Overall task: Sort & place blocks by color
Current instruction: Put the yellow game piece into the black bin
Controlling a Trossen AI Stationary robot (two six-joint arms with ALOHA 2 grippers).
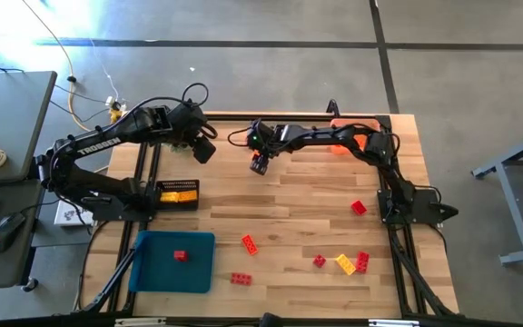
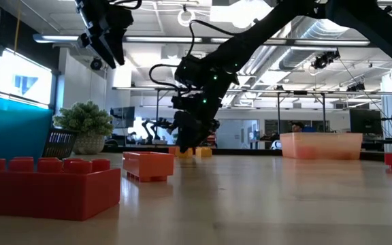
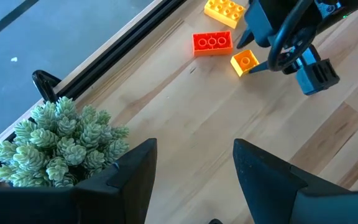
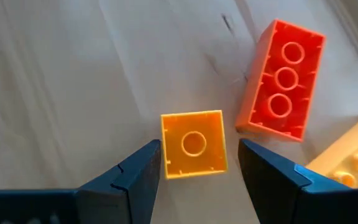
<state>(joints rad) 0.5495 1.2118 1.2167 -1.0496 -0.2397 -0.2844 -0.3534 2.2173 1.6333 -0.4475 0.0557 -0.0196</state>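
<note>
- A small orange square block [image 4: 193, 144] is seen lying flat on the table [image 1: 289, 218], between the spread fingers of the right gripper [image 4: 197, 171], with gaps on both sides.
- It shows one round hollow in its upturned face; an orange-red oblong block [image 4: 284, 81] lies at its 1 o'clock in the right wrist view, apart from it.
- The right gripper is held open and nothing is gripped.
- The left gripper [image 3: 194, 171] is held open and empty above the table beside the green plant ball [image 3: 58, 146].

The wooden table [image 1: 280, 195] carries scattered blocks [image 1: 346, 263], a blue tray [image 1: 172, 262], a black basket [image 1: 178, 193] and a plant [image 3: 58, 146].
</note>
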